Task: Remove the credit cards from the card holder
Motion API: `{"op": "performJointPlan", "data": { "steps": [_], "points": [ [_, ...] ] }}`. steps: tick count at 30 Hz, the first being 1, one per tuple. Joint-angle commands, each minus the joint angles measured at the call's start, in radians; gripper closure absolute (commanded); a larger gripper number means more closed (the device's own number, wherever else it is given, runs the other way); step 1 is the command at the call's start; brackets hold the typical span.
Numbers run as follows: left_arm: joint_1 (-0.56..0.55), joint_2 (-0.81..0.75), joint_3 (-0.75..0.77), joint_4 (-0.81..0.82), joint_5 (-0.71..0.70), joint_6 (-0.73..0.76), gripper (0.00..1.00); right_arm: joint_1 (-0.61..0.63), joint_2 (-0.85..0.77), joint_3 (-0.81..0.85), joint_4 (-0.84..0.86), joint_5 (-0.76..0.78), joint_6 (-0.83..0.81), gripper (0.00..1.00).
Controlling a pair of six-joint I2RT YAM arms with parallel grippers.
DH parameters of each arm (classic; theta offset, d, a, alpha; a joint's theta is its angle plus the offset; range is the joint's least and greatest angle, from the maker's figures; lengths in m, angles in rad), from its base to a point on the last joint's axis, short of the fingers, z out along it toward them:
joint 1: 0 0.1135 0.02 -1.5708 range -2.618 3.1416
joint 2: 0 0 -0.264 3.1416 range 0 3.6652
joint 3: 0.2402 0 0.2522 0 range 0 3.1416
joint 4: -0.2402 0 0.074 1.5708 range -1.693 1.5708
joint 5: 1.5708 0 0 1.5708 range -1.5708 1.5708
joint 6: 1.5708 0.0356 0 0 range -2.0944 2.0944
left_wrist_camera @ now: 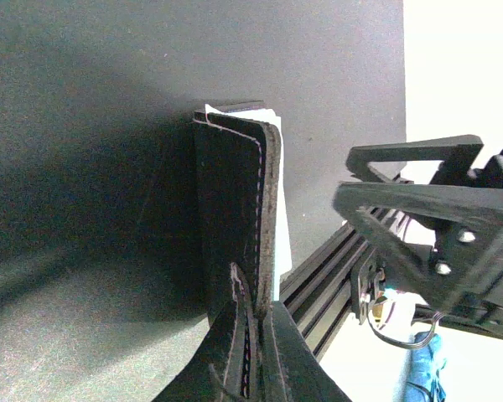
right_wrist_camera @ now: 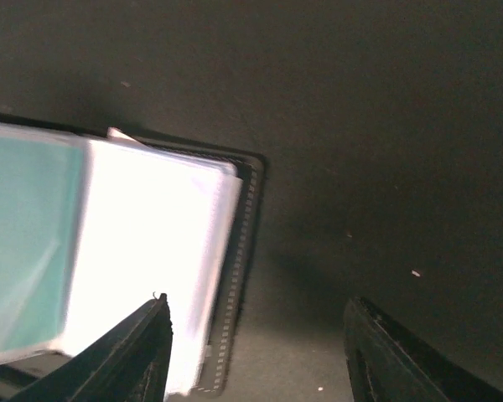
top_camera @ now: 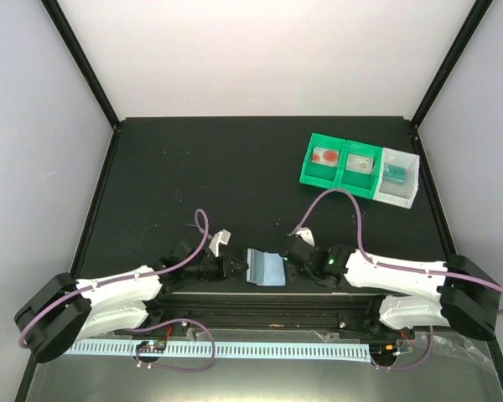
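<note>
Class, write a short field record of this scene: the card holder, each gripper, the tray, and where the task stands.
card holder: open, pale blue and whitish inner panels showing, between the two grippers
left gripper: shut on the holder's black cover
right gripper: open, at the holder's right edge, holding nothing
tray: green and white, three compartments, at the far right
task: no card in either gripper

Black card holder (top_camera: 264,268), open, pale inside upward
</note>
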Motion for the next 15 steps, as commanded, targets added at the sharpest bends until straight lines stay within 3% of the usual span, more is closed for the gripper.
{"op": "performJointPlan", "data": {
  "steps": [1, 6, 15],
  "points": [
    [-0.004, -0.022, 0.015, 0.019, 0.011, -0.008, 0.98, 0.008, -0.086, 0.045, 0.009, -0.024, -0.031, 0.44],
    [-0.004, -0.023, 0.012, 0.024, 0.010, -0.013, 0.98, 0.016, -0.121, -0.014, 0.250, -0.160, -0.010, 0.43],
    [-0.005, -0.044, 0.013, 0.016, 0.001, -0.017, 0.98, 0.035, -0.011, -0.002, 0.365, -0.246, 0.010, 0.32]
  ]
}}
